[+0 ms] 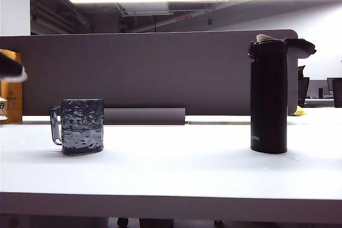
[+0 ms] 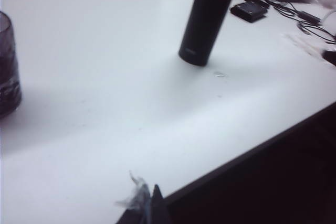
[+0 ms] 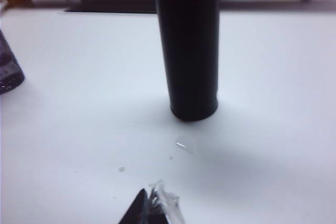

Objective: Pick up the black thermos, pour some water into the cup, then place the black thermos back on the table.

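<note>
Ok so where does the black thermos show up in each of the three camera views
Exterior view: the black thermos stands upright on the right of the table, lid flipped open.
Left wrist view: its lower body shows at upper centre; the top is cut off.
Right wrist view: it fills the centre, base on the table, top cut off.
Shared landmark: the cup, at the left edge in both wrist views.

- Left hand: fingers almost closed, hanging just above the tabletop's near edge.
- Right hand: fingers together, empty, poised over the tabletop.
</note>
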Tool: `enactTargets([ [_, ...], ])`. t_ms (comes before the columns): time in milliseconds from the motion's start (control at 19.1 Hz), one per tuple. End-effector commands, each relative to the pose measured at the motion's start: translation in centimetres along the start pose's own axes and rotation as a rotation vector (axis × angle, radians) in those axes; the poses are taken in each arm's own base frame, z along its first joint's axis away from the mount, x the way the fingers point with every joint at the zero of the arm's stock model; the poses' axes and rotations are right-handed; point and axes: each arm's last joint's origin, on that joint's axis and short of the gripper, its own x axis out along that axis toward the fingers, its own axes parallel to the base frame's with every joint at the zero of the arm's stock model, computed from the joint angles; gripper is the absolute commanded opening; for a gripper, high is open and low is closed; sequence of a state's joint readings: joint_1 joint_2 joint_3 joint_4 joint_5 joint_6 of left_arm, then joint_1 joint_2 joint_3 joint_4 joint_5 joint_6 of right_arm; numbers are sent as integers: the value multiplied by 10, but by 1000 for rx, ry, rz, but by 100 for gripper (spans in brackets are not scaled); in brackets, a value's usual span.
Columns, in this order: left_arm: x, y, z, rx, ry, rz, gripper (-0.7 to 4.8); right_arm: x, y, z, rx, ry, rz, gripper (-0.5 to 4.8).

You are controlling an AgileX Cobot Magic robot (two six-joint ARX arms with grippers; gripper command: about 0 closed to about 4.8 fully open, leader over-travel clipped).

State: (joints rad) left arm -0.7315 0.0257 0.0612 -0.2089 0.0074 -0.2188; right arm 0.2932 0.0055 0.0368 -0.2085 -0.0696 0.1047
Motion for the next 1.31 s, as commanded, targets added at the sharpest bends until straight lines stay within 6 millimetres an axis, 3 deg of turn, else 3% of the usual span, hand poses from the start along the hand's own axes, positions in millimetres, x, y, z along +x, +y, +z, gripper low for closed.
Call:
enactTargets([
  [52, 4, 1, -1, -3, -92, 7, -6, 2, -2, -2, 0, -21, -56, -9],
  [366, 5, 3, -8, 1, -41, 29, -5, 2, -5, -5, 49, -14, -152, -4],
  [942, 5, 6, -13, -3, 12, 44, -5, 2, -6, -5, 58, -19, -146, -4],
  [1047, 4, 14, -11, -22, -6, 101, -5, 1, -10, -5, 66, -23, -192, -4],
  [1309, -7, 49, -5, -91, -94, 466, -5, -3, -28, -3, 99, -49, -381, -4],
])
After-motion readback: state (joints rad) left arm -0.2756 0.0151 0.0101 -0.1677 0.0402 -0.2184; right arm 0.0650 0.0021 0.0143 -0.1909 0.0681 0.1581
